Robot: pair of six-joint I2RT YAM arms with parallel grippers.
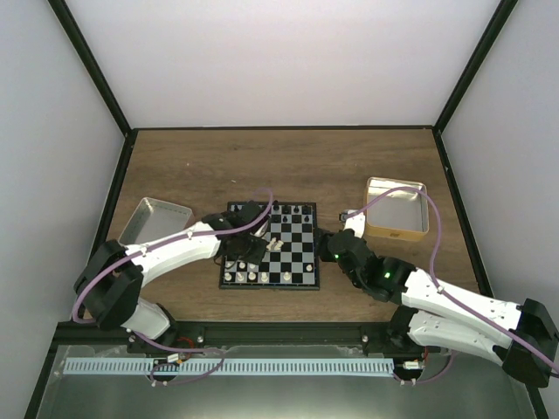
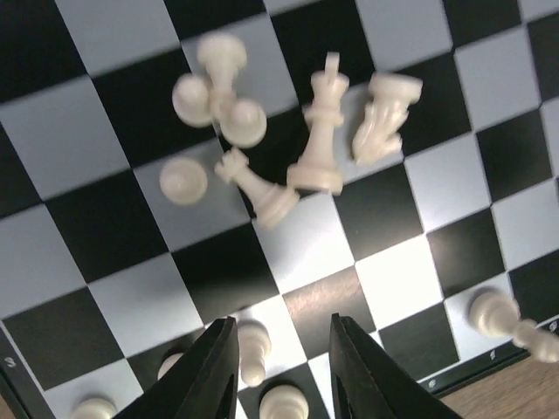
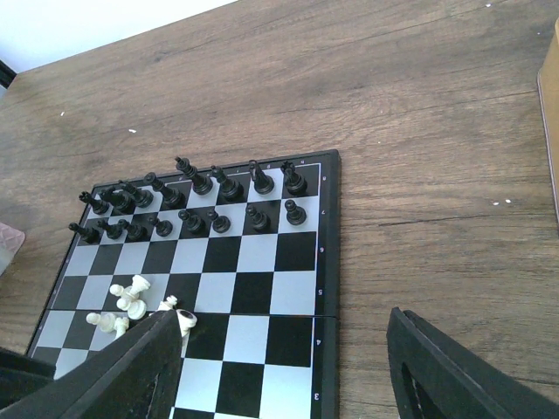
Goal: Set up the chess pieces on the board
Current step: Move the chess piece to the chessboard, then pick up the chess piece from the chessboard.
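Chess pieces: cream ones lie jumbled on the board. Left end effector, slightly parted and empty over standing pawns, should rise straight up; right end effector hangs wide open.

A: What colours is the board?
B: Black-and-white chequers, thin black border.
A: And on it?
B: Black chess pieces along the board's far rows, cream-white chess pieces nearer. Brown wood-grain worktop beneath the board.
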